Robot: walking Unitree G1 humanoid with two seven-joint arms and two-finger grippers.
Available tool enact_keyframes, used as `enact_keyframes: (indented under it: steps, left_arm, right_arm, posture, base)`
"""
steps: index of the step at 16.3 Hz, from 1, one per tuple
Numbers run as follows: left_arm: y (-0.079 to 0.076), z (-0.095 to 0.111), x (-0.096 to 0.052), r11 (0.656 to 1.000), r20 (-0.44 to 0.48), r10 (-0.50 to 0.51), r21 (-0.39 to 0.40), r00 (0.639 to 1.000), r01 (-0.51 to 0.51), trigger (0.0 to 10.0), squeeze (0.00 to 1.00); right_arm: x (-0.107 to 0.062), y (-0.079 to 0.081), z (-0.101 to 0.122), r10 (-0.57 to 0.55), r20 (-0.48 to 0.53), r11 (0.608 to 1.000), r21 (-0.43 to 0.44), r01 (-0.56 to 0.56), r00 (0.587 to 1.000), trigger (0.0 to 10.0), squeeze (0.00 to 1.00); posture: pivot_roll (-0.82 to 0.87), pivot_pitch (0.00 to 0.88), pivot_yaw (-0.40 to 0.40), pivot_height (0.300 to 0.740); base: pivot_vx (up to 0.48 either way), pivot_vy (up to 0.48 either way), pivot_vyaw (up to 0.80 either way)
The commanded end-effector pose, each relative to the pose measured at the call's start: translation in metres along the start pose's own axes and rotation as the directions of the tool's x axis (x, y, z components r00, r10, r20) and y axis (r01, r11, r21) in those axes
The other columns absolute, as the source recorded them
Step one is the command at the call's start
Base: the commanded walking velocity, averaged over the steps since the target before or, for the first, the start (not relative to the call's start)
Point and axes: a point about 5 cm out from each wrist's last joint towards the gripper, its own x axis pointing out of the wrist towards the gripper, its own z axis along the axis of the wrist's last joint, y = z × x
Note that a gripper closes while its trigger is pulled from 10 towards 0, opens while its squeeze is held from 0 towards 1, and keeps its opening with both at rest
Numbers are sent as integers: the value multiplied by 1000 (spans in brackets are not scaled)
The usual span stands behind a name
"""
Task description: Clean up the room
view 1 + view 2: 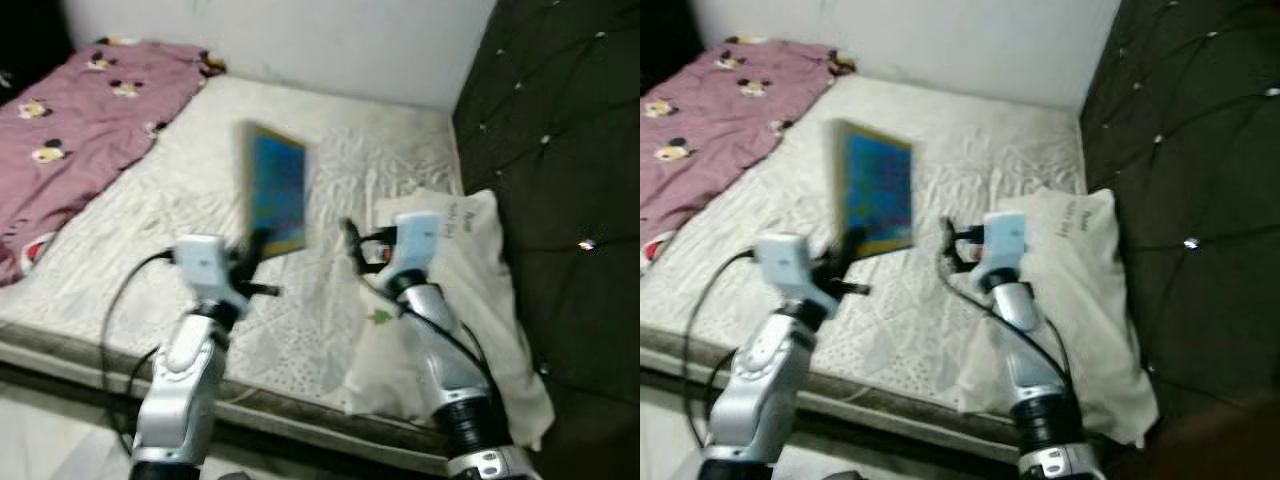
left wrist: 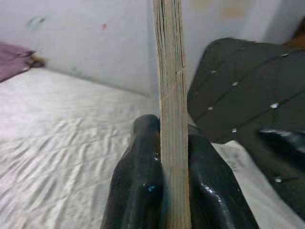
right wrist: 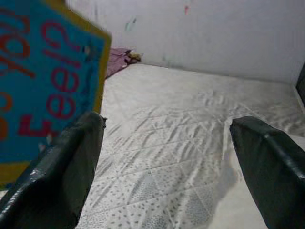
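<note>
A flat book with a bright blue cover, yellow border and red lettering [image 1: 276, 190] shows pale tan page edges in the left wrist view. The glossy black left gripper [image 2: 173, 143] and glossy black right gripper [image 3: 167, 148] contrast with the white quilted mattress with a diamond-stitched, dotted pattern [image 1: 200, 240]. The mauve-pink blanket [image 1: 80, 120] carries small cartoon-mouse prints. The tufted headboard [image 1: 560, 150] is dark charcoal with shiny studs, beside a white pillow [image 1: 480, 290].

There is one book [image 1: 276, 190]. There is one white pillow [image 1: 470, 300]. There is one pink blanket [image 1: 80, 120]. There is one bed [image 1: 200, 230]. The robot has two arms.
</note>
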Motion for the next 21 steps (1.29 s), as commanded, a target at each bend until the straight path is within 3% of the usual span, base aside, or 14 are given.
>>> enact_keyframes:
  steps: [1,5,8,10,13,17,19,21]
  left_arm:
    - [-14,3,4,999,18,-48,-10,999,48,10000,0]
    - [-4,2,-2,999,1,51,15,999,-51,10000,0]
    - [1,8,-6,997,9,67,41,998,-67,10000,0]
    - [5,9,-14,996,-11,90,3,996,-90,10000,0]
    - [1,1,-24,994,-47,90,-52,995,-92,10000,0]
    - [-2,-1,-16,991,-59,87,-98,994,-92,10000,0]
    - [1,0,-11,991,-56,85,-103,995,-90,10000,0]
    - [0,5,-6,992,-39,75,-95,996,-78,10000,0]
  right_arm:
    - [-5,-18,-3,-54,-12,998,-14,54,998,10000,0]
    - [-4,-20,0,-58,-8,998,-37,57,998,10000,0]
    - [3,-17,6,-49,-6,997,-56,49,999,10000,0]
    - [9,0,9,17,-5,998,-63,-17,1000,10000,0]
    - [1,9,-3,44,-29,999,-25,-45,999,10000,0]
    - [-9,4,-17,17,-71,1000,-5,-18,997,10000,0]
    - [-10,-2,-16,10,-62,996,-92,-16,998,10000,0]
    - [-9,-8,-18,-8,-83,996,-93,0,997,10000,0]
  posture:
    - [-11,38,-45,740]
    - [-8,50,-55,740]
    - [-12,73,-79,740]
    - [-3,70,-82,740]
    - [10,61,-64,740]
    - [-5,51,-55,740]
    - [-12,60,-58,740]
    - [-5,61,-64,740]
  base:
    - [0,0,0]
    - [0,0,-125]
    - [0,0,-323]
    - [0,0,0]
    - [0,0,0]
    - [0,191,0]
    - [0,480,0]
    - [0,480,0]
